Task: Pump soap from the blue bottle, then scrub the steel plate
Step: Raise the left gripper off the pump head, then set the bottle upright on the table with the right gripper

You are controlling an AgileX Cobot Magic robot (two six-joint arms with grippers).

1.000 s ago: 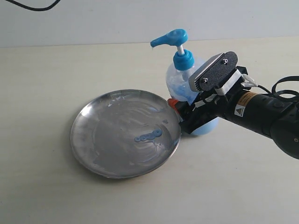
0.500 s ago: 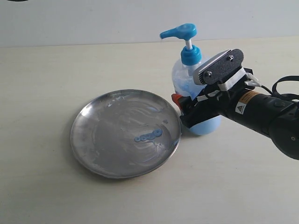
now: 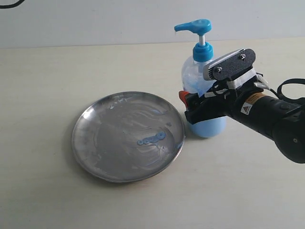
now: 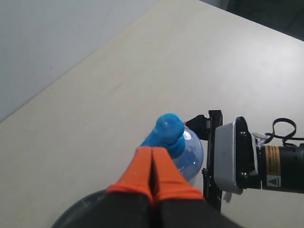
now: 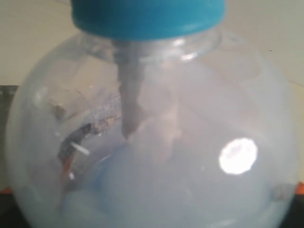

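blue bottle (image 3: 194, 78): standing upright on the beige table (image 3: 47, 71), just off the steel plate (image 3: 109, 157) at its 2 o'clock rim. soap (image 3: 151, 139): lying as blue drops toward 3 o'clock of the plate's centre. right gripper (image 3: 193, 107): jaws spread wide, clasping the bottle's belly. left gripper (image 4: 152, 151): orange fingers pressing together, held high, well short of the pump head (image 4: 167, 130).

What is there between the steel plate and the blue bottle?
In the exterior view, a red-tipped finger of the right gripper, pressed on the blue bottle, stands by the steel plate rim; below it, a thin strip of bare table.
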